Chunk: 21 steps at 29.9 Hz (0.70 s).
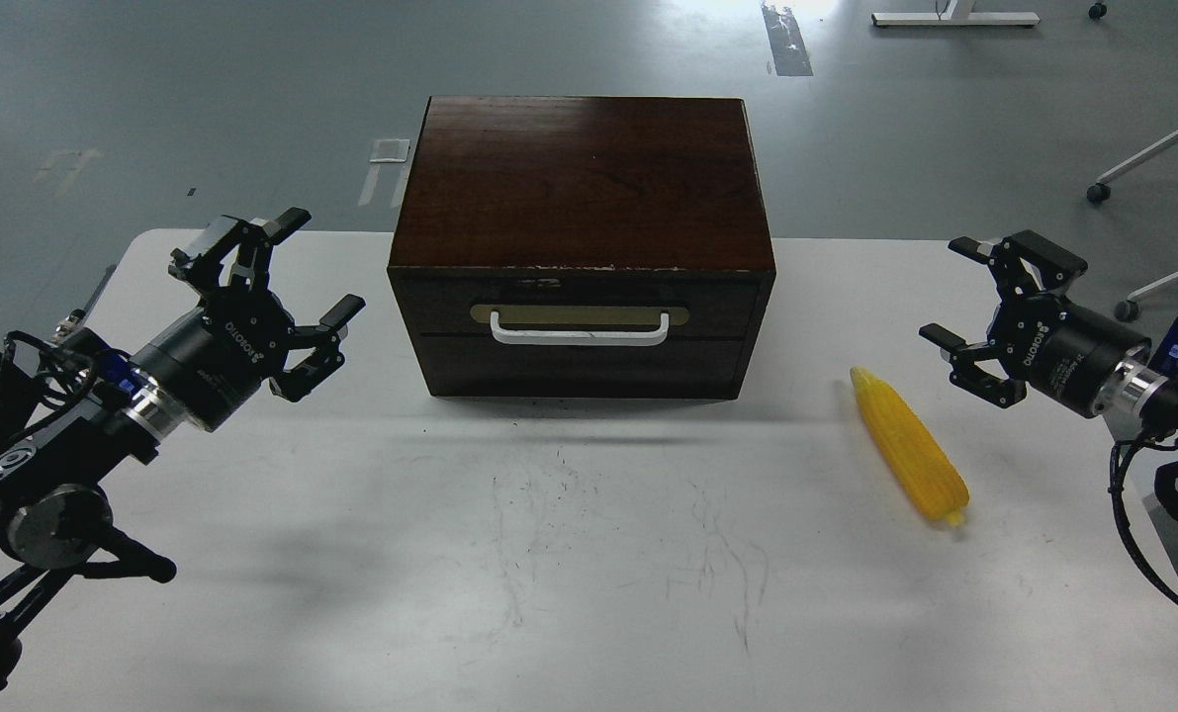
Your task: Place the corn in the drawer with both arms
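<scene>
The yellow corn (pixel 908 444) lies on the white table (pixel 569 554), right of the dark wooden box (pixel 583 188), its thin tip pointing toward the box. The drawer (pixel 581 307) is pushed in flush, with its white bar handle (pixel 579 330) facing me. My left gripper (pixel 297 272) hovers open to the left of the box, level with the drawer front. My right gripper (pixel 954 292) hovers open above and to the right of the corn, a short gap away. Neither holds anything.
A handle-less lower panel (pixel 581 368) sits under the drawer. Chair legs on castors (pixel 1100 192) and a white furniture base (pixel 954 17) stand on the grey floor beyond the table. Faint scuff marks cross the table's middle.
</scene>
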Each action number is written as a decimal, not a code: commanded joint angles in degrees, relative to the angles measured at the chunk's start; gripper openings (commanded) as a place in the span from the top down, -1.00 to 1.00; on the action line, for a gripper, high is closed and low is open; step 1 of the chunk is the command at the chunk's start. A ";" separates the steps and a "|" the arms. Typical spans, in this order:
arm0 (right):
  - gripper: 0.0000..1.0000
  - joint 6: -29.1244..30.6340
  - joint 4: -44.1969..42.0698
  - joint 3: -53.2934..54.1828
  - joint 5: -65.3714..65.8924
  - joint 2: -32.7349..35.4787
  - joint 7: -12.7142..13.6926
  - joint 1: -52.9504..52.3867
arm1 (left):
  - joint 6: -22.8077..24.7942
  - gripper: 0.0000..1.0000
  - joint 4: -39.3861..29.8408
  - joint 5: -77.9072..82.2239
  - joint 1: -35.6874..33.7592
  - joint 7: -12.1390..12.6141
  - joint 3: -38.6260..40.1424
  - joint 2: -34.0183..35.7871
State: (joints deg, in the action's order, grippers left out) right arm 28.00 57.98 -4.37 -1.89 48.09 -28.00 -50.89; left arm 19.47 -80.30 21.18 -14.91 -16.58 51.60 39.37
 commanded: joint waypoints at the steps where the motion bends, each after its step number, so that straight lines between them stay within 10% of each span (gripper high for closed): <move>1: -0.98 0.00 0.03 0.24 -0.04 0.16 0.00 0.00 | -0.04 -0.98 -0.12 0.09 0.06 0.05 -0.18 0.00; 16: -0.98 0.00 -0.50 0.85 0.14 0.16 0.00 0.00 | 8.53 -0.98 0.15 3.60 -3.54 -1.00 0.96 2.11; 21: -0.98 0.00 -1.03 1.03 0.14 0.25 0.00 -0.08 | 8.53 -0.98 -2.05 23.50 -13.98 -6.26 0.52 2.73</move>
State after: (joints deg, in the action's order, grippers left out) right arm 28.00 57.20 -3.50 -1.76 48.34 -28.00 -50.95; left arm 27.90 -81.24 33.12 -22.64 -19.95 52.53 41.86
